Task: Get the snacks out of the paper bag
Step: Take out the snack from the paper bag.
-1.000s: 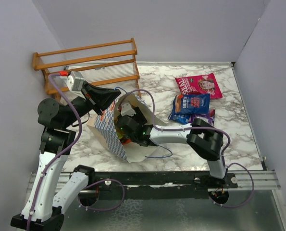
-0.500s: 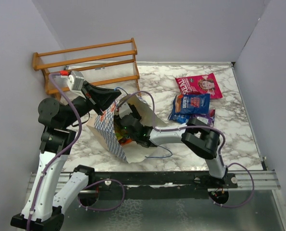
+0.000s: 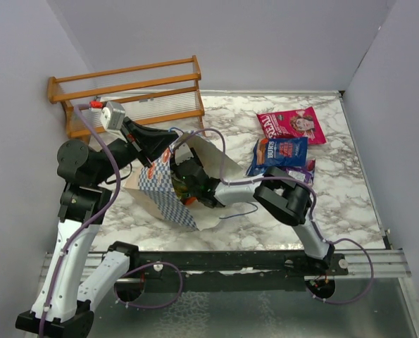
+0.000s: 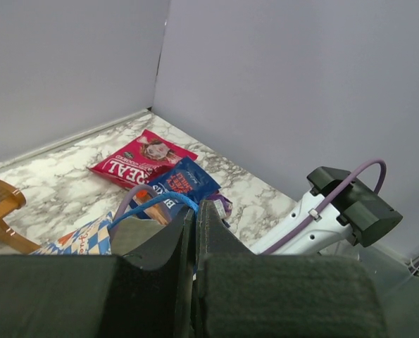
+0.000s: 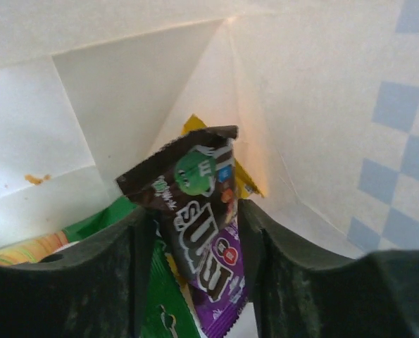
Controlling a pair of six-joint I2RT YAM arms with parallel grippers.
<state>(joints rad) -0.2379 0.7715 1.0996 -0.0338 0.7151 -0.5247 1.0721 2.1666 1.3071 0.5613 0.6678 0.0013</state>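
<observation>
The paper bag lies tilted on the marble table, mouth toward the right arm. My left gripper is shut on its blue cord handle, holding the rim up. My right gripper is deep inside the bag, mostly hidden in the top view. Its fingers stand open on either side of a dark brown and purple candy packet; the right finger touches it. Green and yellow packets lie beneath. Outside lie a pink packet, a blue one and a dark purple one.
A wooden rack stands at the back left, just behind the left gripper. Purple-grey walls close the table on three sides. The right arm's elbow rests low beside the three packets.
The right arm has pushed further left into the bag and its jaws have narrowed around the dark packet. The bag has shifted and tipped a little. The left gripper keeps its hold.
</observation>
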